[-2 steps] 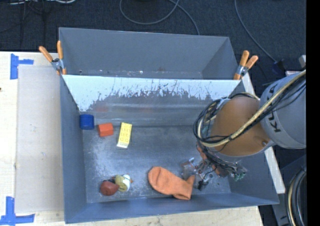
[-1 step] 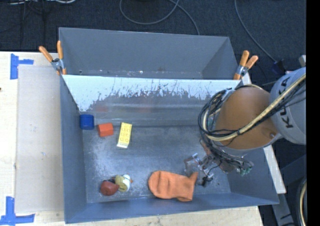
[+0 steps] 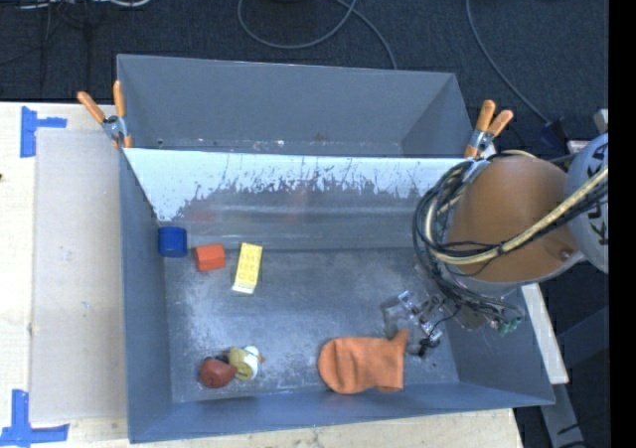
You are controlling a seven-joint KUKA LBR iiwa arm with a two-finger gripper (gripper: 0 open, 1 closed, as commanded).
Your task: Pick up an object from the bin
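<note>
My hand (image 3: 415, 325) sits low in the grey bin (image 3: 318, 309), close to its right wall. It is just above the upper right end of a soft orange cloth (image 3: 362, 365), which lies crumpled by the front wall. I cannot tell whether my hand is open or closed, or whether it touches the cloth. Well apart, at the left, 3 things sit in a row: a blue block (image 3: 172, 241), an orange-red block (image 3: 210, 257) and a yellow block (image 3: 247, 267). Near the front left corner a red lump (image 3: 215, 373) touches a pale yellow-white thing (image 3: 244, 362).
</note>
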